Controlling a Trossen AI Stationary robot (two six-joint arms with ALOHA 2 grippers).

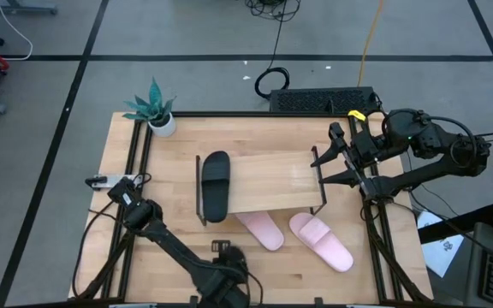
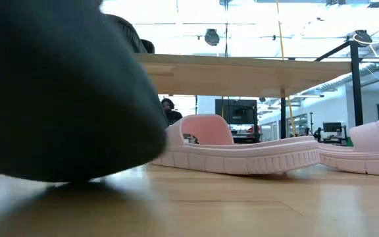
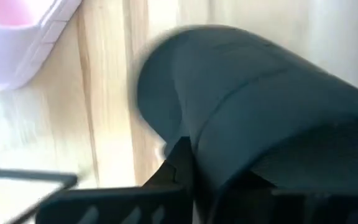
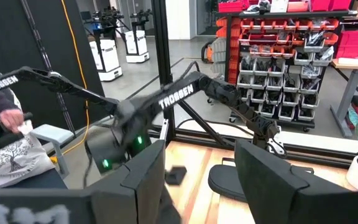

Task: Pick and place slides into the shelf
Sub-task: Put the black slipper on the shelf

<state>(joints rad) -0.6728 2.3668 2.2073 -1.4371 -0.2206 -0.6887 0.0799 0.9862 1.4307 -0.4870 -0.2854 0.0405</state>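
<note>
One black slide (image 1: pixel 215 186) lies on the left part of the shelf (image 1: pixel 272 184) top. Two pink slides (image 1: pixel 261 229) (image 1: pixel 321 241) rest sole-down on the table by the shelf's near side; the low view shows them too (image 2: pixel 242 148) (image 2: pixel 374 148). At the table's near edge my left gripper (image 1: pixel 229 267) points steeply down, shut on a second black slide (image 3: pixel 260 106), which fills the left of the low view (image 2: pixel 58 85). My right gripper (image 1: pixel 319 167) stands open and level at the shelf's right end. My left gripper has the black slide by its strap, at the strap's edge (image 3: pixel 194 140). One dark finger (image 3: pixel 176 165) shows against that edge; the slide hides the other. The fingers come from above. The slide sits low over the table; whether its sole touches, I cannot tell.
A potted plant (image 1: pixel 159 115) stands at the table's far left corner. A black box (image 1: pixel 322 100) with cables lies behind the far edge. A person (image 4: pixel 5 137) sits beside the table in the right wrist view.
</note>
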